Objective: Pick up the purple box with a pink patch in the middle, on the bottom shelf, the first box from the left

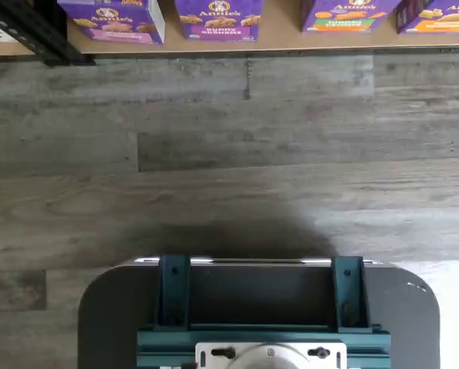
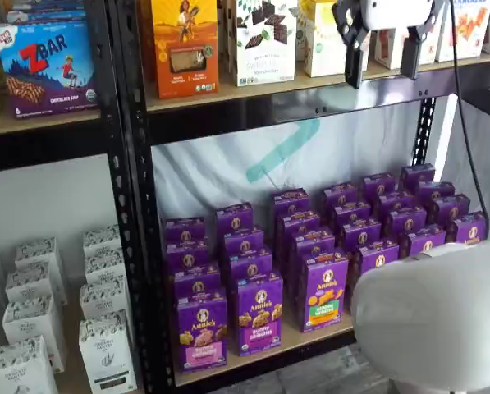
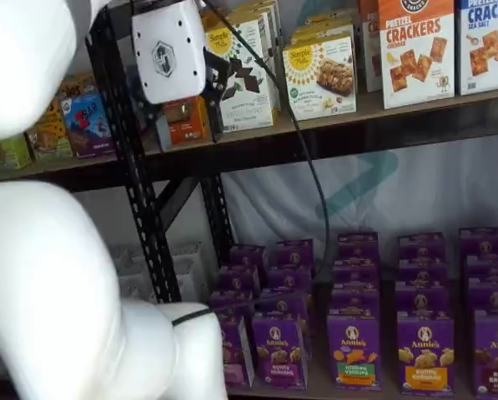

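Approach not begun: fingers (image 2: 382, 61) hang wide apart, high up but not yet over the purple box (image 2: 201, 331) at the bench's (image 2: 310, 338) front-left corner; next, descend.

Purple box (image 2: 202, 331) is standing upright at the front left corner of the bottom shelf (image 2: 310, 338), face outward: round rabbit logo up top, brown snack pictures mid-face, pink band below. A near-identical purple carton is sitting just beside it at 3 o'clock, with more cartons lining up behind at 12. In the wrist view the purple box (image 1: 114, 20) is showing its lower face, front edge sitting close to the tan shelf lip (image 1: 237, 48).
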